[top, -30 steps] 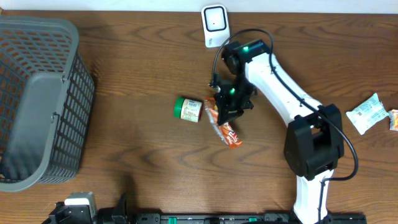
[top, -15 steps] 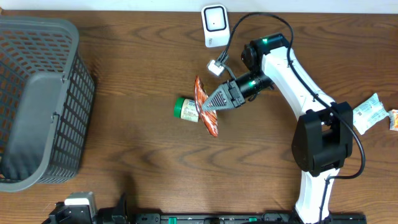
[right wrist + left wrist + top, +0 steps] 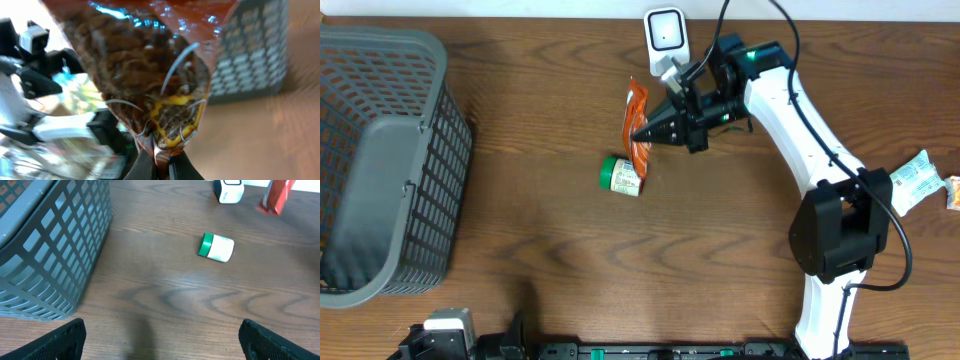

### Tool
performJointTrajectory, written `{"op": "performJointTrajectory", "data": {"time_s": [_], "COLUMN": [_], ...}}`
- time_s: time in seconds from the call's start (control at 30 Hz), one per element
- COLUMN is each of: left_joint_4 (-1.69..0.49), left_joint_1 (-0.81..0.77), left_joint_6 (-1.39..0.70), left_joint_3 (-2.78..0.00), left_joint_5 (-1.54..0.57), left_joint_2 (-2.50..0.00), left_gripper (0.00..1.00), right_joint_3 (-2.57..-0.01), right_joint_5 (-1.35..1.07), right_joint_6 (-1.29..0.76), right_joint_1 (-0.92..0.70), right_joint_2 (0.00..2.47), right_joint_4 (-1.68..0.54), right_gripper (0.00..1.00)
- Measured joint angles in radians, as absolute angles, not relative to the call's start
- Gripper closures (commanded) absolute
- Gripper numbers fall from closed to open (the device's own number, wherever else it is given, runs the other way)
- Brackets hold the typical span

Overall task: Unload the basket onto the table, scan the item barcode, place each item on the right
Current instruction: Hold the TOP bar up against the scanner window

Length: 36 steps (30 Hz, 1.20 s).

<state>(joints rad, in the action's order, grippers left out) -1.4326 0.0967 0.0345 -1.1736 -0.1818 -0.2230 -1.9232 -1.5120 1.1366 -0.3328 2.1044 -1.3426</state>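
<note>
Wooden surface [image 3: 520, 250], seen from overhead. Grey mesh basket [image 3: 445, 170] at the far left edge.

White right arm [image 3: 790, 110] reaches from the near edge up to the far side. Its end effector [image 3: 640, 133] is pinched tight on an orange snack packet [image 3: 637, 105]. In the right wrist view we see the packet filling the frame, fingers [image 3: 145, 170] closed on its lower seam.

Left end effector [image 3: 161, 335] is spread wide, its fingers at the bottom corners of its own view, high over bare wood.

The packet is held on end just beside the white scanner [image 3: 666, 38], on its left and slightly nearer. It clears the surface.

A green-capped bottle [image 3: 621, 176] lies on its side just near of the packet.

A small white sachet [image 3: 912, 180] lies at the right edge.
</note>
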Motion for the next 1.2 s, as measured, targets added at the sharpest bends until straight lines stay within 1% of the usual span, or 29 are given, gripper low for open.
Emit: {"op": "performJointTrajectory", "data": {"time_s": [0.4, 0.6, 0.8, 0.9, 1.03, 1.2], "left_joint_4": [-1.433, -1.433, -1.433, -1.433, -1.433, -1.433], "left_joint_1": [0.097, 0.097, 0.097, 0.097, 0.097, 0.097], "left_joint_6": [0.035, 0.035, 0.035, 0.035, 0.035, 0.035], "left_joint_3": [-1.174, -1.174, -1.174, -1.174, -1.174, -1.174], "left_joint_5": [-0.182, -0.182, -0.182, -0.182, -0.182, -0.182], "left_joint_2": [-0.223, -0.223, -0.223, -0.223, -0.223, -0.223], "left_gripper": [0.02, 0.02, 0.02, 0.02, 0.02, 0.02], "right_joint_3": [-2.086, -2.092, -2.092, -2.092, -2.092, -2.093], "right_joint_5": [-1.529, -1.513, -1.523, -1.526, -1.530, -1.532], "right_joint_6": [1.164, 1.169, 1.363, 1.448, 1.501, 1.530], "right_joint_1": [-0.342, -0.392, -0.430, -0.434, -0.458, -0.529], "right_joint_2": [2.104, 2.104, 2.104, 2.104, 2.104, 2.104], "right_joint_4": [-0.970, -0.921, -0.884, -0.814, -0.696, -0.564], "right_gripper": [0.99, 0.99, 0.99, 0.99, 0.99, 0.99]}}
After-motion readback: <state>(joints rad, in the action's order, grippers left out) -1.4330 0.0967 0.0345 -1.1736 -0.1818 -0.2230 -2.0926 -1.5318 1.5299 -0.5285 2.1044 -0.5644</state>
